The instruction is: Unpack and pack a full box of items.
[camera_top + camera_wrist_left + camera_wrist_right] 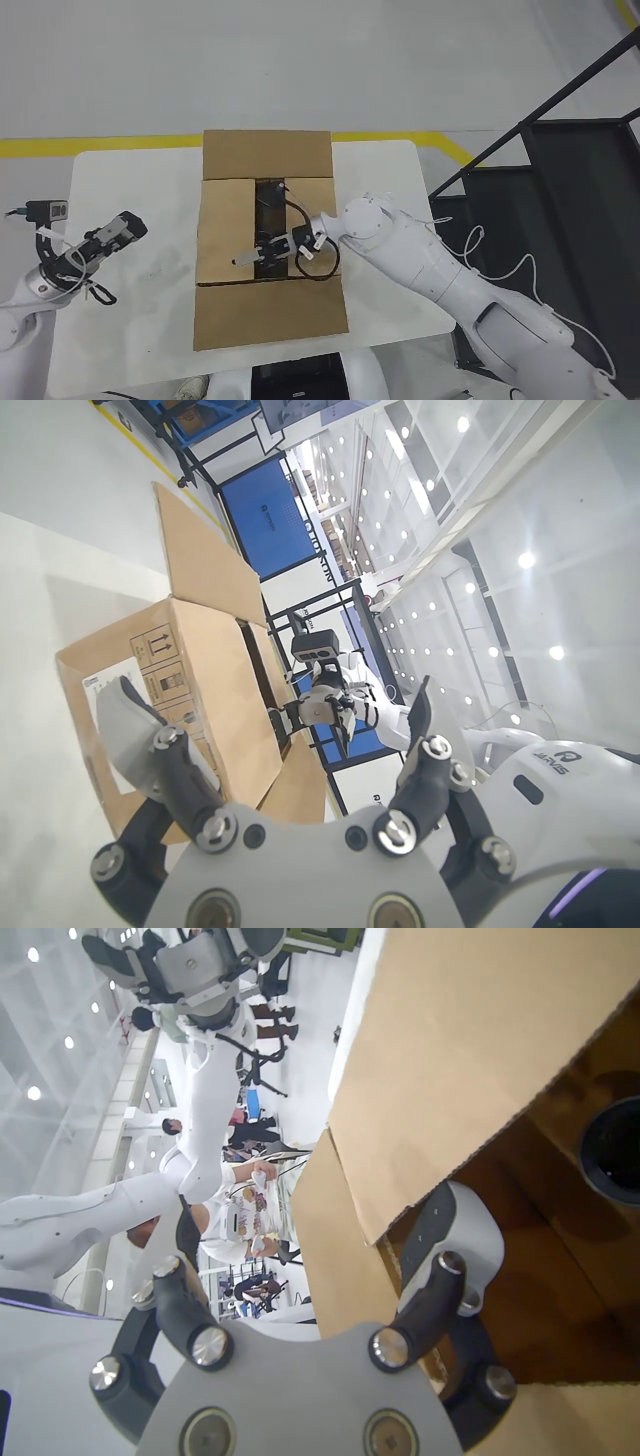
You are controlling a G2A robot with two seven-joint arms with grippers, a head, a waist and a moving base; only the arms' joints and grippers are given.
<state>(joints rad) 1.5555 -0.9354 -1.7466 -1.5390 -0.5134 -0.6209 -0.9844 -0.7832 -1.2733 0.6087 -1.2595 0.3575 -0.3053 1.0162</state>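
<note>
The cardboard box (270,315) sits in the middle of the white table (140,170). Its left flap (225,230) and right flap (312,215) are folded over the top with a gap between them. The right gripper (258,257) is at that gap with its fingers apart. One finger (450,1223) is tucked under the left flap's edge and the other is outside it, so the flap is not pinched yet. If the gripper lifts before it pinches tight, the flap could slip out. If it pulls hard, the whole box could slide or tip, because nothing holds it down. The left gripper (118,232) hangs over the table far to the left, fingers apart and holding nothing. The tucked finger might also bump the dark round thing (610,1153) inside the box.
</note>
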